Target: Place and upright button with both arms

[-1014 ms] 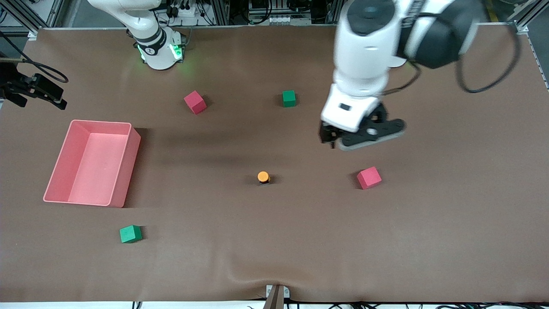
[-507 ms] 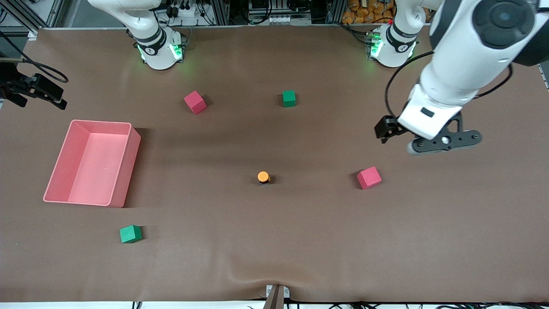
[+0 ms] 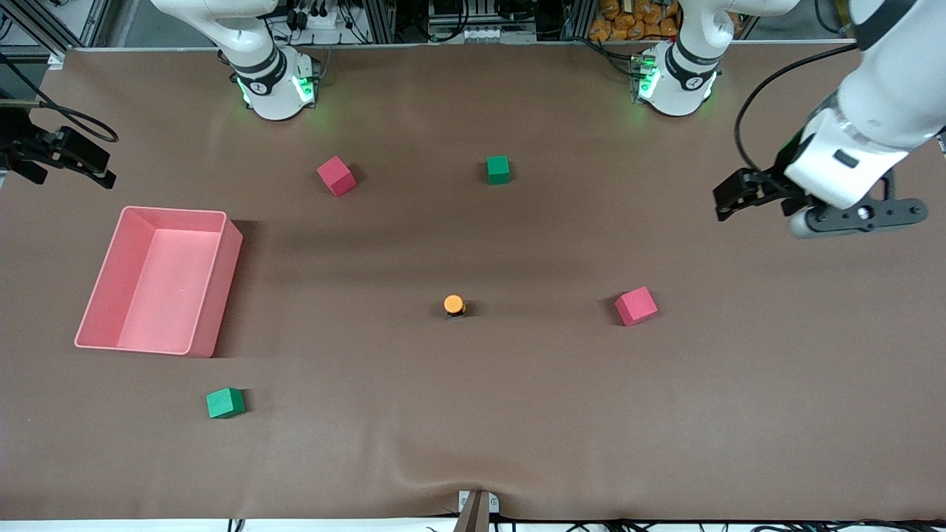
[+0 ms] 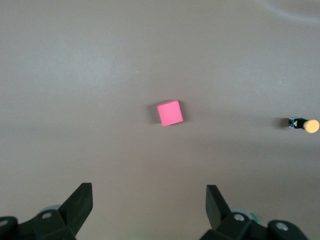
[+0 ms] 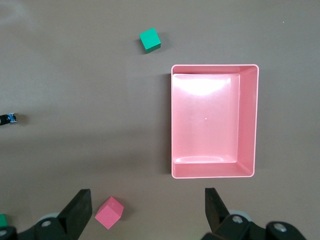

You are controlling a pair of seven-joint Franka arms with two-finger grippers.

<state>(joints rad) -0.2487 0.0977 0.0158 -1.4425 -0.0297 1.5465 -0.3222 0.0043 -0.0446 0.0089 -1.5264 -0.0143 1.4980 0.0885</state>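
The left arm has swung away from the middle of the surface (image 3: pixel 517 414) toward its own end, and the left pincer (image 3: pixel 850 214) now hangs high over bare brown cover there, well apart from everything; nothing on the surface has shifted with it. Its jaws stand wide and empty, plain to see in the left wrist view, where a red cube (image 4: pixel 170 112) lies between the spread fingers (image 4: pixel 80 205) far below. The button (image 3: pixel 454 304) sits alone near the middle of the surface, orange cap up and body under it, so it looks upright already and nobody is touching it. The same red cube (image 3: pixel 635 306) lies beside it toward the left arm's end, well apart. The right pincer (image 5: pixel 145 210) is also spread wide and carries nothing, waiting up over the pink bin (image 5: pixel 214 121) at the right arm's end. By my reading the job is as good as done: the button is placed and standing, both arms are clear, and what remains is at most the arms' retreat to rest.
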